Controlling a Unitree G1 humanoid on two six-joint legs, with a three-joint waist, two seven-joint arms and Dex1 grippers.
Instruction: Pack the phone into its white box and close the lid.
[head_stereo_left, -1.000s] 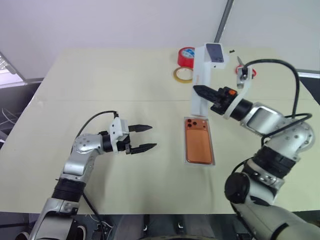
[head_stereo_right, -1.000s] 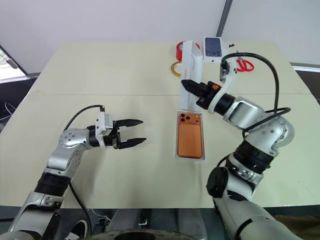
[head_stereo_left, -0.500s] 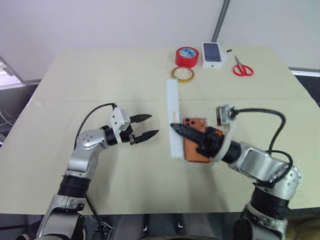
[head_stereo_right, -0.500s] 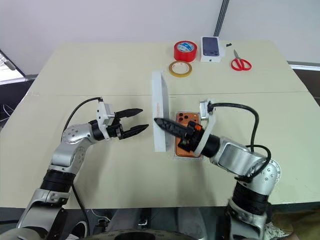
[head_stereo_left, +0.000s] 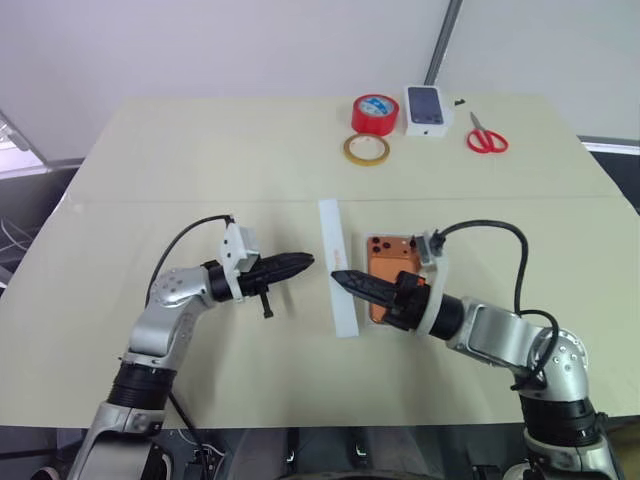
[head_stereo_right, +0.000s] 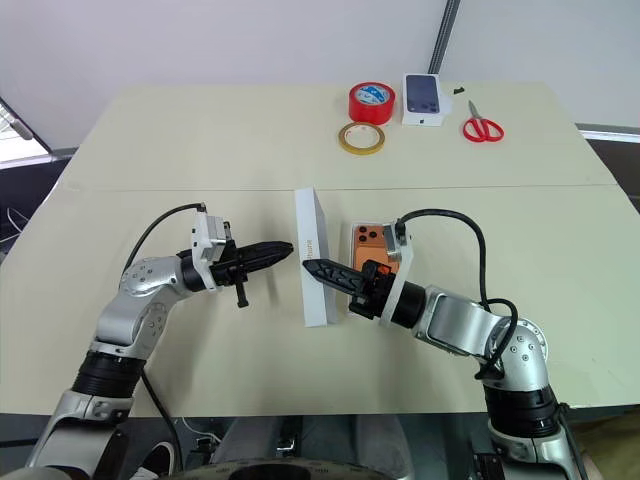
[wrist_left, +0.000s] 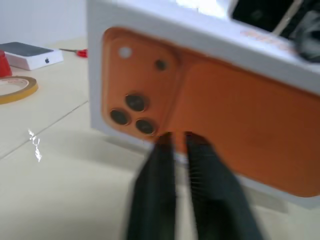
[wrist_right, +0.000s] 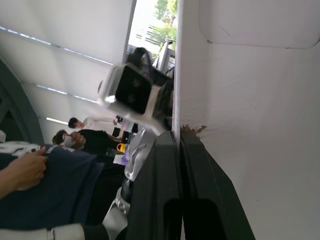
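Fingers of right gripper (head_stereo_right: 312, 268) pinch lid (head_stereo_right: 312, 268) wall; left gripper (head_stereo_right: 283, 250) closed, empty; phone (head_stereo_right: 372, 250) in white box (head_stereo_left: 366, 285).

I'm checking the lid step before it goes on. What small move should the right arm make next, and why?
Probably tip the lid flat and shift it over the phone. The right gripper pinches its wall, the lid stands on edge beside the white box, and the phone already lies inside. The shut left gripper is close by.

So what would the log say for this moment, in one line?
phone: lying in white box | lid: on edge beside it, gripped by right pincer | left pincer: shut, empty, near lid | lid not on yet
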